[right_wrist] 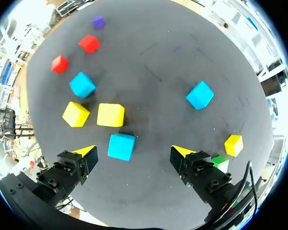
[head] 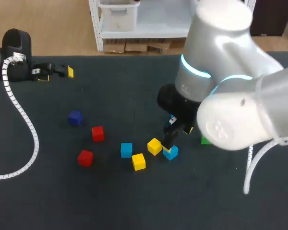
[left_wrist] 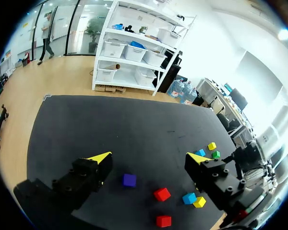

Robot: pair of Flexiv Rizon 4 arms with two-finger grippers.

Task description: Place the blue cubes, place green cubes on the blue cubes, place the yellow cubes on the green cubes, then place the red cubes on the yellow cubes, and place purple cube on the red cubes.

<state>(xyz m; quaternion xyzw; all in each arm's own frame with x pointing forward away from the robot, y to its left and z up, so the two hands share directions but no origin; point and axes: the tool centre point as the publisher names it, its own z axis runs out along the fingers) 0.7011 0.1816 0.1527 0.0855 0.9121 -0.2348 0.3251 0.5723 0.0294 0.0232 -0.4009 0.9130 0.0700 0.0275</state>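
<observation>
Blue cube sits flat, seemingly skewed, below spread fingers of right tool.

- table: dark matte top, fills the head view except a strip at 12 o'clock
- faint marks on its surface

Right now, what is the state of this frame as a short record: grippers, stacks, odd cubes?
right gripper: open, blue cube on the table below its fingers
left gripper: open, nothing between its fingers
stacks: none seen; visible cubes lie singly on the table
purple cube: on the left arm's side of the group
green cube: one seen, partly hidden by the right arm
</observation>
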